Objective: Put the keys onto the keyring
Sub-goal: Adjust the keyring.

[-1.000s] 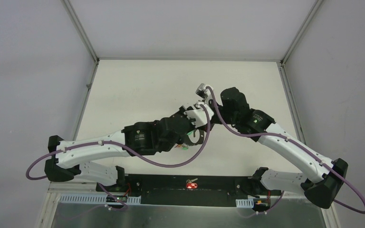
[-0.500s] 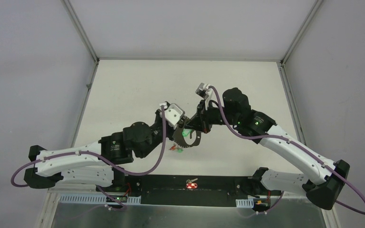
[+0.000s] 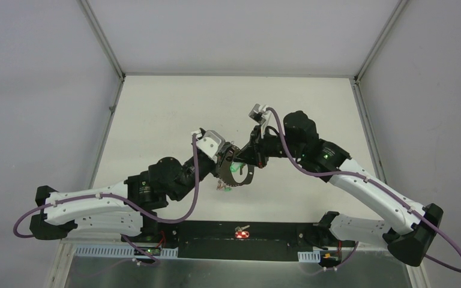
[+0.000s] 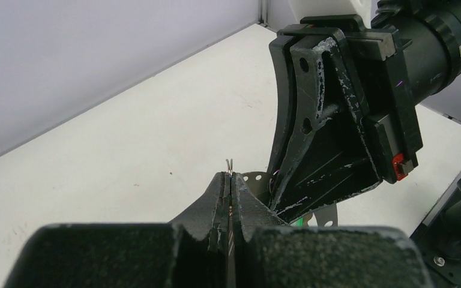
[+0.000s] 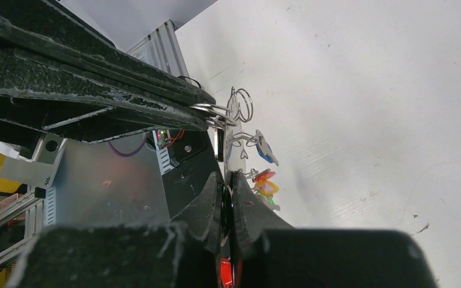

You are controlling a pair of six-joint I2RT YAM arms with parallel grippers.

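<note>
left hand pinching fully shut on thin wire, likely keyring; right hand clamping shut too, thin metal edge between fingers, key or ring unclear. ring hanging in air between hands, above surface, keys dangling below. risk: hands twisting or pulling apart, wire slipping out, bundle dropping; close hands colliding. counting: one ring, five coloured key heads showing, two hands

The keyring, a thin grey metal loop, hangs tilted above the middle of the table. Several keys dangle from it on small wire rings, bunched together, with blue, red, yellow and green plastic heads; one green head shows inside the loop
</note>
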